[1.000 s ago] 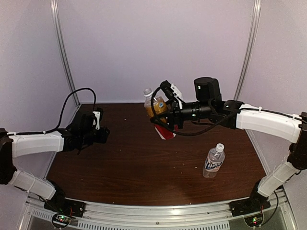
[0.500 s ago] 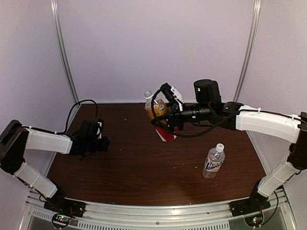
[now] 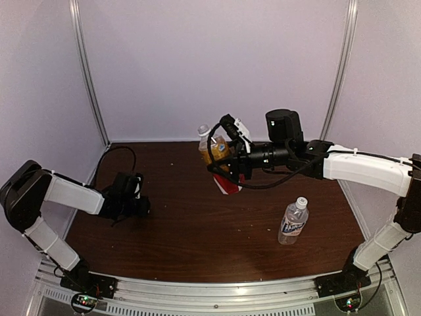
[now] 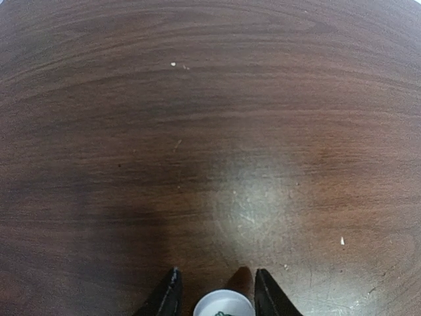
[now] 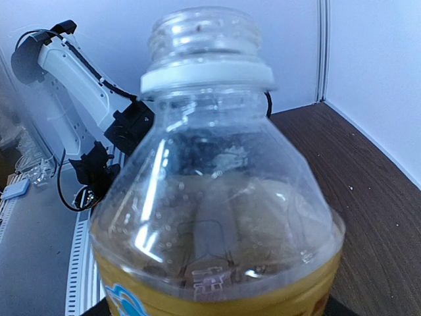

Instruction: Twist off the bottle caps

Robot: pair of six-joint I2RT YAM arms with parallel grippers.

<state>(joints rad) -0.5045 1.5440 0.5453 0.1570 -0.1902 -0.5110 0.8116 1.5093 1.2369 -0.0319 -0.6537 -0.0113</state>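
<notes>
My right gripper (image 3: 229, 164) is shut on the amber bottle (image 3: 219, 153) with the red label and holds it tilted above the table's far middle. In the right wrist view the amber bottle (image 5: 217, 197) fills the frame; its threaded neck (image 5: 202, 33) is open, with only a white ring under it, and my fingers are hidden behind it. My left gripper (image 3: 140, 205) is low over the table at the left, part open around a white bottle cap (image 4: 223, 305) that sits between its fingers (image 4: 168, 296). The clear bottle (image 3: 293, 222) stands at the right with its white cap (image 3: 301, 201) on.
Dark brown wooden table (image 3: 197, 230) with pale walls at the back and sides. A black cable (image 3: 105, 141) loops above the left arm. The right arm (image 3: 362, 168) reaches across above the clear bottle. The left arm also shows in the right wrist view (image 5: 85, 85).
My left arm has folded down and the left gripper has dropped nearer the table at the left. The right gripper and the amber bottle have barely moved.
</notes>
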